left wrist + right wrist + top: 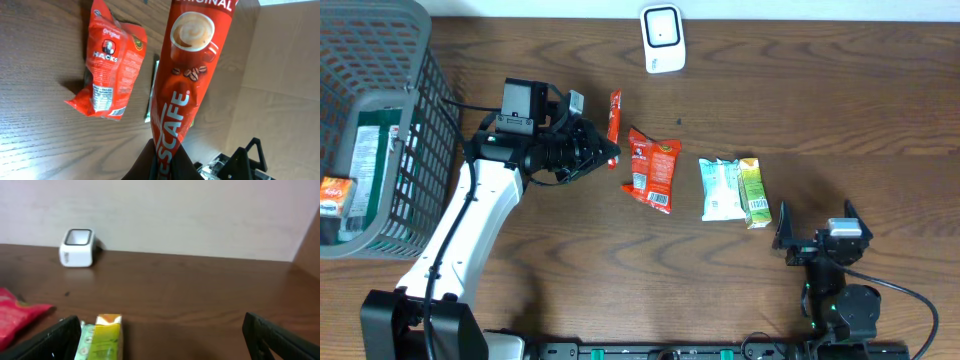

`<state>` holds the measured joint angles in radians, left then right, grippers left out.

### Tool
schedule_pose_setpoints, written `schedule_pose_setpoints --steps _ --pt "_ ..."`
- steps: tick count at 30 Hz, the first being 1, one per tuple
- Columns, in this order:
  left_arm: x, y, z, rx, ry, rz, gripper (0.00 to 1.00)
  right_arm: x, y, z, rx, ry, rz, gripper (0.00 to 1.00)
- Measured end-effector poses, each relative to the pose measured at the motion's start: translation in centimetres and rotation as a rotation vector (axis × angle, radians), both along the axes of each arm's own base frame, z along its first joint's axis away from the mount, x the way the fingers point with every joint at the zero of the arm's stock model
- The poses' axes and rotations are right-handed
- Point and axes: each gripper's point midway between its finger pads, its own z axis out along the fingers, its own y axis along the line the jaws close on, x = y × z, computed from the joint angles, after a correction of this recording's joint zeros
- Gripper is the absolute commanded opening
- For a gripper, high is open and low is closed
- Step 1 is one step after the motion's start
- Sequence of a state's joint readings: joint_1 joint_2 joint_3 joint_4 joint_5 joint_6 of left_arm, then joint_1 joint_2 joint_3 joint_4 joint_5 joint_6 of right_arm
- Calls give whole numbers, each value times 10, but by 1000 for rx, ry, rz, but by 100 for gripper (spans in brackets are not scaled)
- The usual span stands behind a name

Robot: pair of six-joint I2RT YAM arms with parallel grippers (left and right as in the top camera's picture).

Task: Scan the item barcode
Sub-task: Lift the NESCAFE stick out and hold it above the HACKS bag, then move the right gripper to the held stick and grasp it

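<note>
- Left gripper (pixel 598 152) is clamped tight on one end of the Nescafe stick sachet (pixel 614 115), over mid-tabletop and short of the barcode scanner (pixel 662 38) at the far edge.
- Right gripper (pixel 817 232) has its jaws spread wide and holds nothing, near the front edge.
- Pinched at its end, the sachet may twist, hiding its barcode.

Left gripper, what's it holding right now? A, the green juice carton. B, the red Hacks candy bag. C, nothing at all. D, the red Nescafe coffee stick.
D: in the left wrist view the left gripper is shut on the lower end of the Nescafe stick, while the Hacks bag lies loose on the table.
</note>
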<state>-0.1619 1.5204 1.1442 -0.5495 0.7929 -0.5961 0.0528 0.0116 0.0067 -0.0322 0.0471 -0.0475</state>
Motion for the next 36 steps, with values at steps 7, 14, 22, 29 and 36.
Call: schedule_pose_setpoints --steps 7,14,22,29,36 --pt "-1 -13 16 -94 -31 -55 7 -4 34 1 115 10 195 99" --pt "-9 -24 31 -192 -35 -119 7 -11 60 2 277 59 342 99" --pt "-10 -30 42 -248 -63 -160 7 -8 71 61 417 174 383 99" --pt "-13 -33 47 -279 -66 -183 7 16 94 98 473 526 455 99" --pt "-18 -29 60 -362 -58 -215 7 46 120 109 549 690 590 77"
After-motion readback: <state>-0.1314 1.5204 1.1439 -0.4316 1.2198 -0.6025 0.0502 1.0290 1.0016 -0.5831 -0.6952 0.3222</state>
